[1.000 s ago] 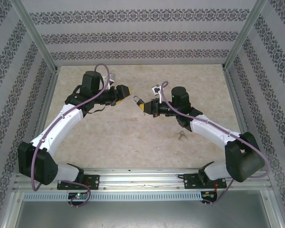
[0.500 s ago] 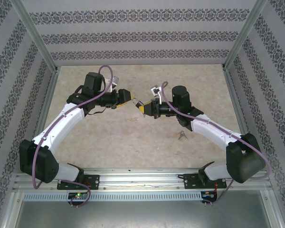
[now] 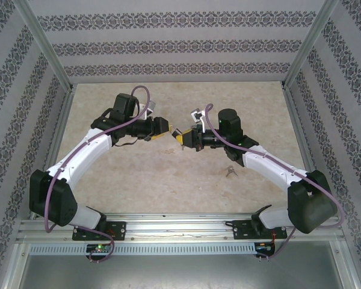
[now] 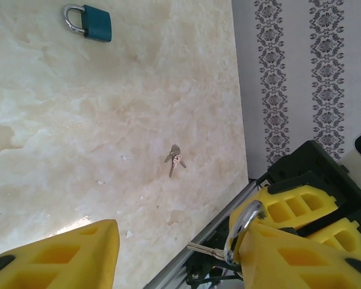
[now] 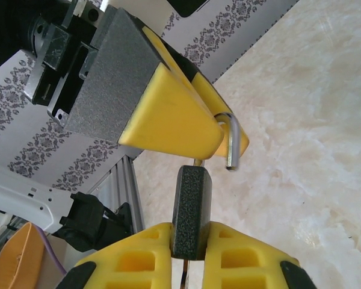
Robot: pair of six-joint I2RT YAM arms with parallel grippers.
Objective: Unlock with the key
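Padlock [image 5: 191,192] clamped in right claw [image 5: 191,233], its shackle [image 5: 231,144] just beside parted left claw [image 4: 180,235]

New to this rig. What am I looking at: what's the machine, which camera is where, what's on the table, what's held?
Two robot arms, left and right, are bolted at the near edge of the table, each ending in a two-finger gripper. The wide picture comes from a fixed camera above and behind them; the other two from a camera on each wrist. On the table lie a small bunch of keys and a blue padlock. The right gripper is shut on a dark padlock, silver shackle towards the left gripper, whose fingers stand open beside that shackle.
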